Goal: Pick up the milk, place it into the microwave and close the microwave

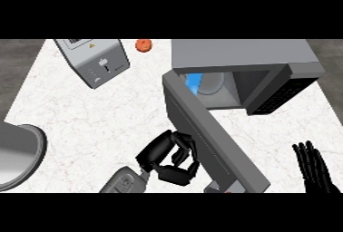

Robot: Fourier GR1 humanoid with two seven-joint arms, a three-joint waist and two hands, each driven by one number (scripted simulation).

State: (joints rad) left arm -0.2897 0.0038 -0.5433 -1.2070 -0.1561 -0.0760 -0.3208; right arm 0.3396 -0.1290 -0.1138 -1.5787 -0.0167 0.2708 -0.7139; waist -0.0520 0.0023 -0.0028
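Now, at the near edge of the counter (100, 131), the left hand (167, 158) is seen with its fingers curled in and nothing held between them, set just beside the outer face of the open microwave door (214, 136); whether the knuckles touch the door cannot be told. Over at the near right corner, the right hand (313, 165) is shown at rest, fingers straight and upward, holding nothing. At the left edge a grey metal bowl (19, 156) is partly cut off by the frame.

Further back, the door is swung out toward the near edge, and behind it the microwave (244, 59) stands open. Inside the cavity the milk (194, 84) can be made out, blue and white, against a pale rounded shape; it is partly hidden by the door's edge, so its standing cannot be judged.

The milk is judged to be a light, fairly stiff carton, a little slippery and apt to tip; any hold would best be taken round its middle. With it already inside, only the closing is judged to be left, with a push on the door's outer face.

At the far edge a toaster (94, 59) and a small orange item (143, 45) are noted.
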